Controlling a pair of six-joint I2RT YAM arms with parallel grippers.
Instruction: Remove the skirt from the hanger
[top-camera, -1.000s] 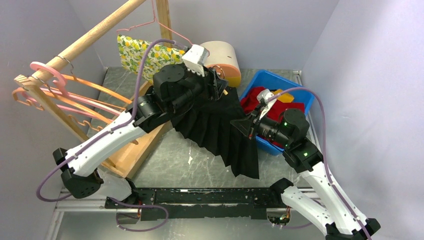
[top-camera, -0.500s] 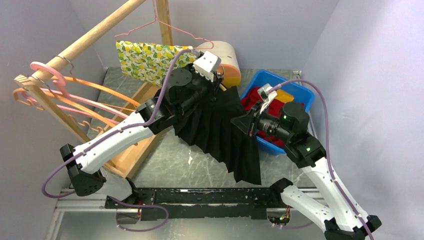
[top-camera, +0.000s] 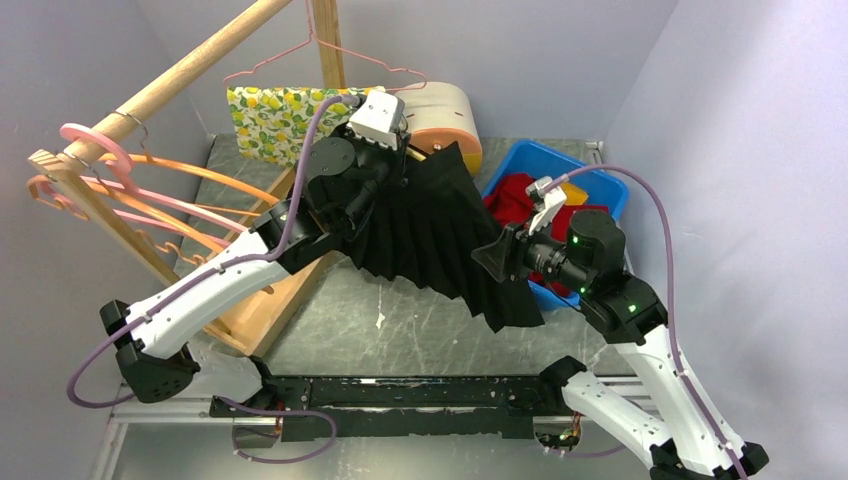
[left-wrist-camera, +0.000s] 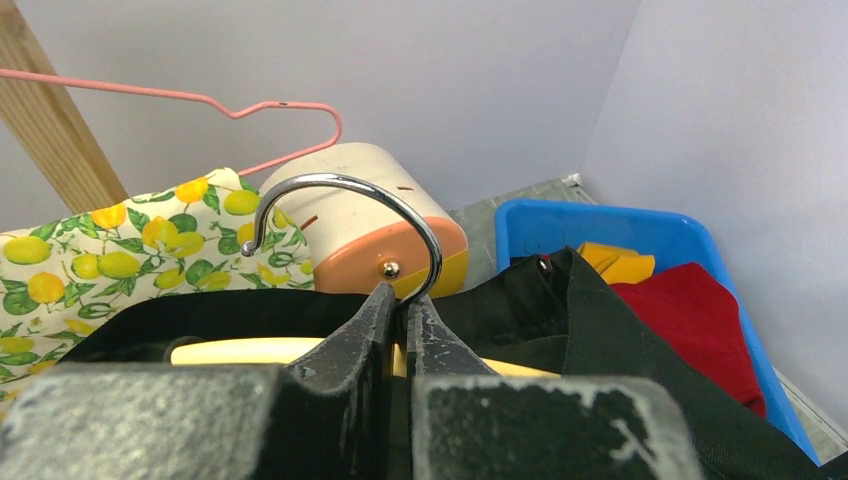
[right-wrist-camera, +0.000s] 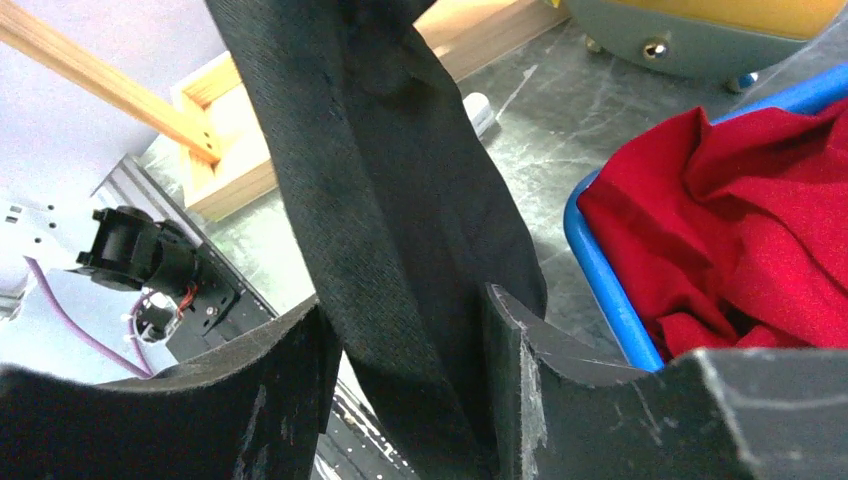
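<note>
Top external view: the black pleated skirt (top-camera: 440, 240) hangs spread in the air just left of the blue bin (top-camera: 592, 179), its lower corner overlapping the bin's near-left wall. The right tool (top-camera: 490, 258) meets that hem beside the bin. The left arm (top-camera: 230, 275) reaches the skirt's top, left of the bin's far end, and its own body hides its tip. In the bin lie a red cloth (top-camera: 508, 195) and a yellow item (top-camera: 572, 192). Farther left of the bin are a cream-and-orange cylinder (top-camera: 445, 108), a lemon-print cloth (top-camera: 280, 115) on a pink wire hanger (top-camera: 335, 68), and a wooden rack (top-camera: 190, 70) carrying orange and pink hangers (top-camera: 180, 195). The worktop (top-camera: 400, 320) is grey and marbled, and the walls (top-camera: 560, 60) are pale lilac.

Left wrist view: what the overhead camera hides shows here. The left tool (left-wrist-camera: 402, 305) is clamped tight on the shank of the hanger (left-wrist-camera: 240, 351), right under its chrome hook (left-wrist-camera: 330, 180). The skirt's black waistband wraps the pale wooden bar. The bin sits behind, to the right.

Right wrist view: the right tool's fingers (right-wrist-camera: 510, 350) stand open on both sides of a folded band of skirt, not gripping it. The bin's rim and the red cloth lie to the right, and the rack's wooden foot stands well left of the bin.
</note>
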